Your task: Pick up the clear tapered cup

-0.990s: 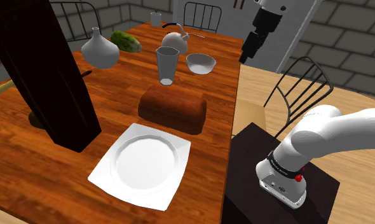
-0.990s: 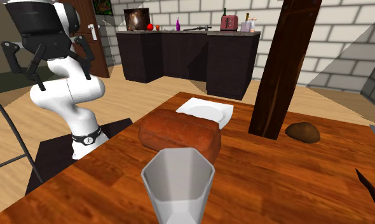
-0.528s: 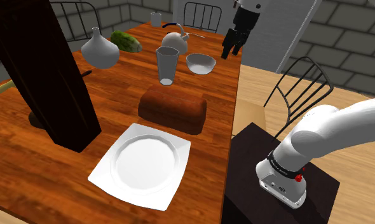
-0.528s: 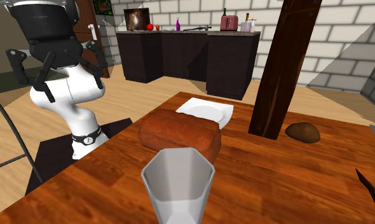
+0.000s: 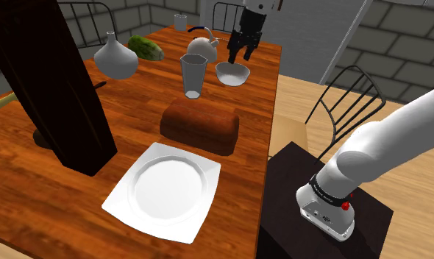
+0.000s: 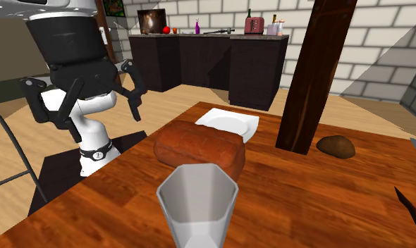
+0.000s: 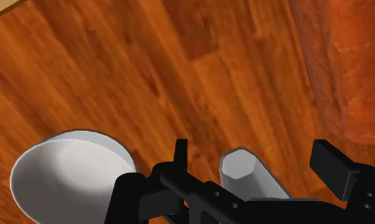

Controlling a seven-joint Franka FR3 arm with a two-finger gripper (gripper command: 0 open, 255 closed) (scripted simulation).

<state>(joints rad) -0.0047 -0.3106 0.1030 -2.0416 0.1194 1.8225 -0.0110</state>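
Wooden table (image 5: 134, 110): carries cup, bowl, loaf
Cup (image 5: 193, 76): upright, toward table's far end in shoulder view, well in from that view's right edge
Bowl (image 5: 232, 73): just beside cup
Gripper (image 5: 241, 56): above bowl, jaws wide, empty
Loaf (image 5: 200, 126): near cup

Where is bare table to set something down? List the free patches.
Free: the bare wood bordered by the vase, cup, loaf and dark post; also the corner between plate and post. Crowded: the far end, where cup, bowl and kettle cluster.

Opposing shoulder and second exterior views share table (image 5: 127, 125) and cup (image 5: 193, 75).
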